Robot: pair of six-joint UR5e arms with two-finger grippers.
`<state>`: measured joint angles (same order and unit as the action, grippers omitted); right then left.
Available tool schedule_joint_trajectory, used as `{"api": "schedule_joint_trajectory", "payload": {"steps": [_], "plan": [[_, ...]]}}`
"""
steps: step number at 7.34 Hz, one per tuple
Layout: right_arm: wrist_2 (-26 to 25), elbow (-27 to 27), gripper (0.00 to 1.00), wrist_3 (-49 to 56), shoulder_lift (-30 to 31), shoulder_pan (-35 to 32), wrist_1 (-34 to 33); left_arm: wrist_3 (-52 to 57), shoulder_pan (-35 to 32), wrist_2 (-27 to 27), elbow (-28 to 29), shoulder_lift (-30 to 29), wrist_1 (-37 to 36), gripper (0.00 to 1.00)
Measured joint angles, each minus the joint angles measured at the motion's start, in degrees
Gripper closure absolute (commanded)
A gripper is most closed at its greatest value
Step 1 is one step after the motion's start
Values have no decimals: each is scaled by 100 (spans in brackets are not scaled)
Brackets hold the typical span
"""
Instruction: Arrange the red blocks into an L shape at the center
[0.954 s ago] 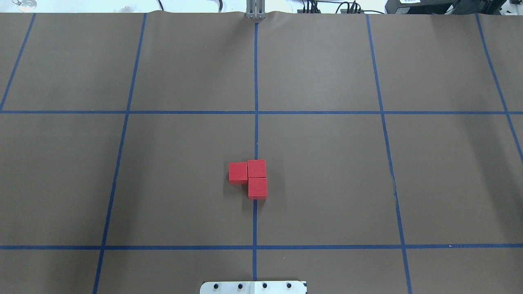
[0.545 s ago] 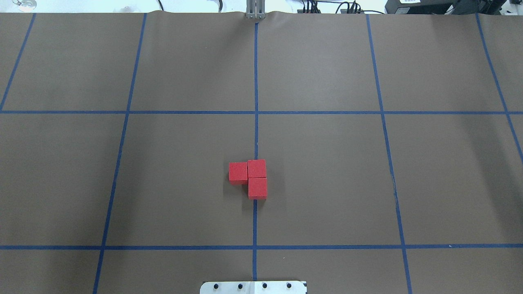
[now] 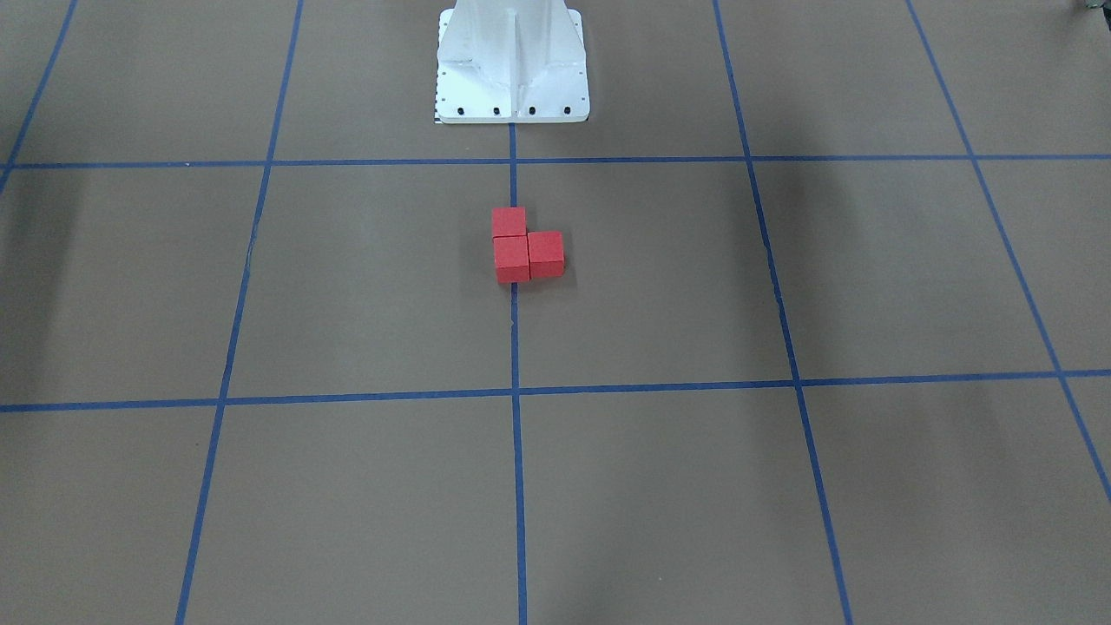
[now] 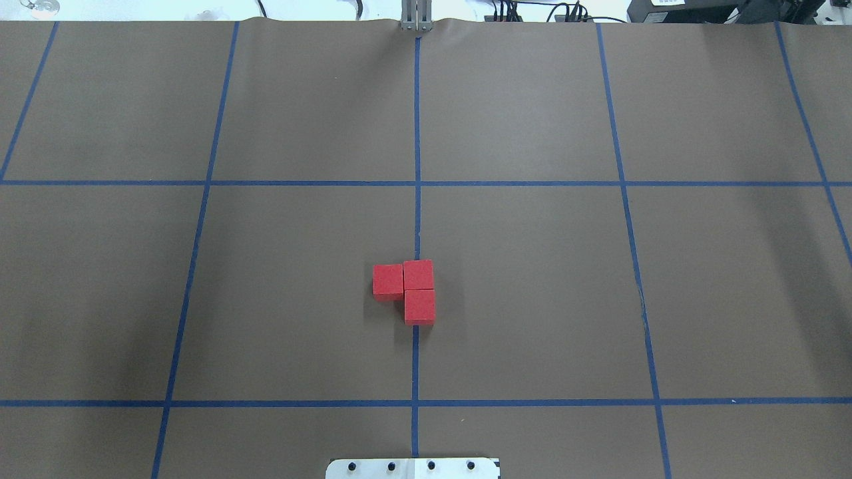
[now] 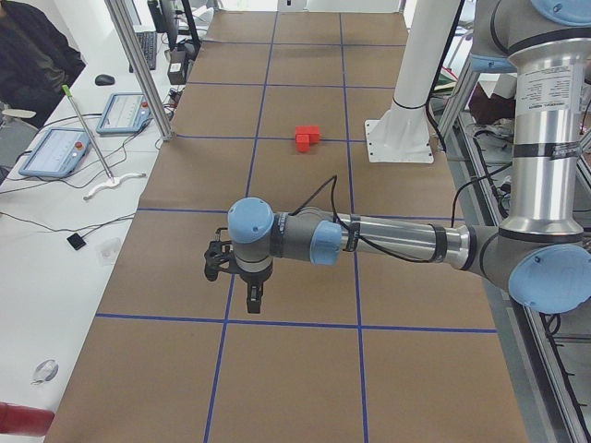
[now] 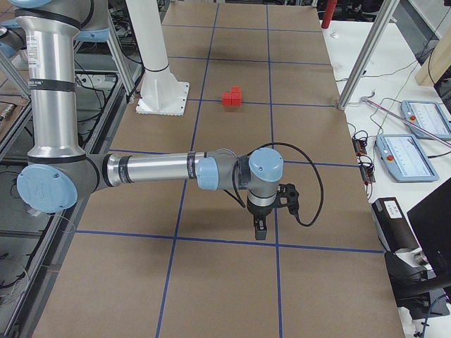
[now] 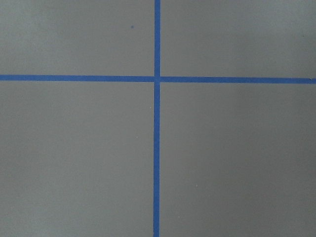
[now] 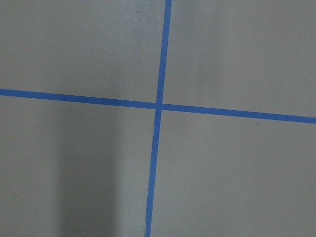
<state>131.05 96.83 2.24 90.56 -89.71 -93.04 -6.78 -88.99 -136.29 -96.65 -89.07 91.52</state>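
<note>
Three red blocks lie touching in an L on the brown table by the centre blue line: one (image 4: 388,281) at the left, one (image 4: 418,274) at the corner, one (image 4: 419,307) nearer the robot. They also show in the front view (image 3: 521,247), the left view (image 5: 307,137) and the right view (image 6: 232,97). My left gripper (image 5: 251,297) hangs over the table's left end, far from the blocks. My right gripper (image 6: 260,229) hangs over the right end, also far away. I cannot tell whether either is open or shut. Both wrist views show only paper and tape.
The white robot base plate (image 3: 512,61) stands at the robot's edge of the table, also in the overhead view (image 4: 413,468). Tablets (image 5: 55,152) and aluminium posts (image 5: 138,69) stand along the operators' side. A person (image 5: 28,51) sits at the far corner.
</note>
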Motion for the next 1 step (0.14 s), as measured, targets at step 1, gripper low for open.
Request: {"api": "schedule_joint_trajectory", "payload": {"steps": [1], "plan": [[0, -8, 1, -1, 4, 3, -2, 2, -3, -6, 42, -76, -7, 0]]}}
